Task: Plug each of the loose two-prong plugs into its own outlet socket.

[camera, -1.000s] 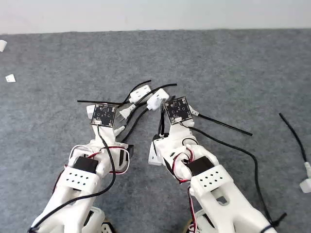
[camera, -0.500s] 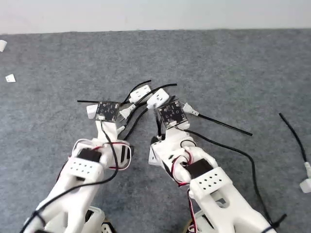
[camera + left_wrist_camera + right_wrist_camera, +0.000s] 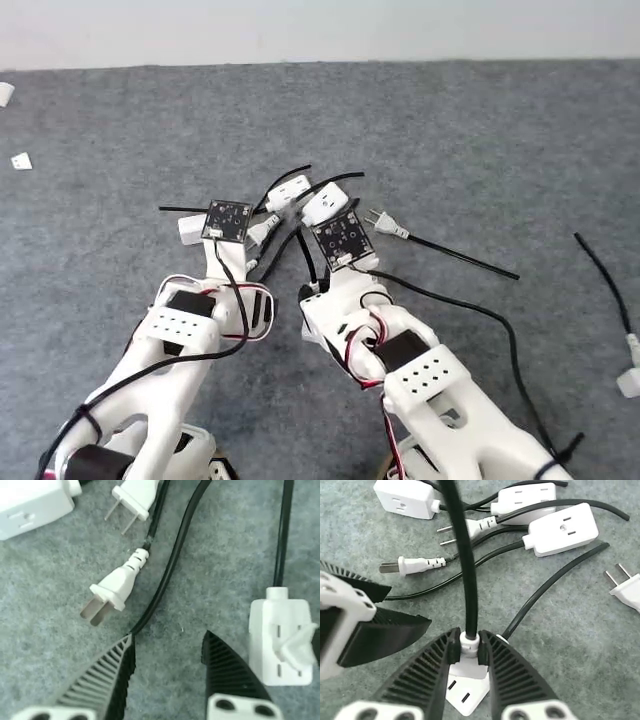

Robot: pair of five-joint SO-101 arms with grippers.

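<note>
On the grey carpeted table [image 3: 480, 130] I had the left arm [image 3: 170, 340] and the right arm [image 3: 420, 370] side by side. Both wrists were bent down over the tangle of cords at about twelve o'clock from their bases. By my reading the job was barely begun: every socket I could see was vacant and every loose plug showed bare prongs, so all the pairings were left to do.

The right gripper [image 3: 469, 641] was closed tight on the cord neck of a held plug, over an outlet socket on the table. The plug's white body sat just beneath the fingers. The left gripper [image 3: 169, 645] stood wide open with nothing in it, and a black cord passed by one fingertip.

Three more sockets lay loose. The middle socket [image 3: 325, 205] was at about twelve o'clock of the right wrist, the far socket [image 3: 291, 188] at two o'clock of the left wrist, and the side socket [image 3: 190, 228] at nine o'clock of it.

The right-hand plug [image 3: 385, 222] lay at two o'clock of the right wrist, apart from the sockets. The centre plug [image 3: 258, 232] lay between the two wrists. The near plug [image 3: 112, 587] lay just ahead of the open left fingers.

A white cord end [image 3: 630, 378] at four o'clock, by the table's edge, was too small for me to tell plug from socket.
</note>
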